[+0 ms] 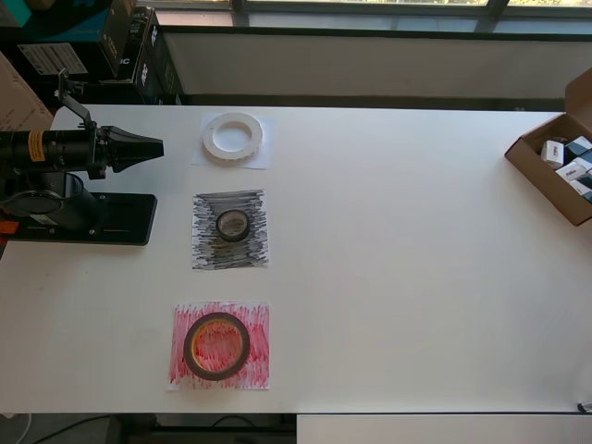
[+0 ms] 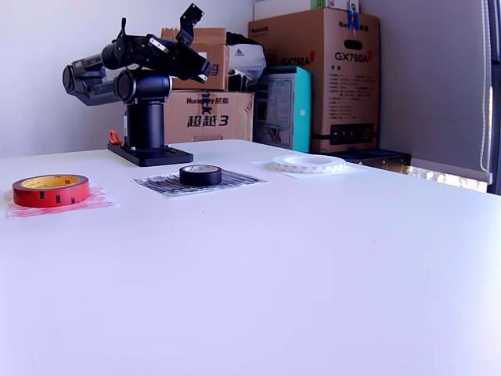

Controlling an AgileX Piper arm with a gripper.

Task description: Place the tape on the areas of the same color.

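The wide white ring [image 1: 233,137] [image 2: 308,164] lies on the plain white patch [image 1: 265,159]. The small black roll [image 1: 232,225] [image 2: 200,175] lies on the black scribbled patch [image 1: 208,250] [image 2: 239,180]. The reddish-brown roll [image 1: 190,347] [image 2: 50,190] lies on the red scribbled patch [image 1: 254,365] [image 2: 98,200]. My gripper [image 1: 155,145] [image 2: 203,69] is folded back over the arm's base, above the table, to the overhead view's left of the white ring. Its jaws look closed and hold nothing.
The arm's black base plate [image 1: 92,217] [image 2: 149,154] sits at the overhead view's left table edge. An open cardboard box [image 1: 546,171] with small packets stands at the right edge. Stacked cartons [image 2: 329,70] stand behind the table.
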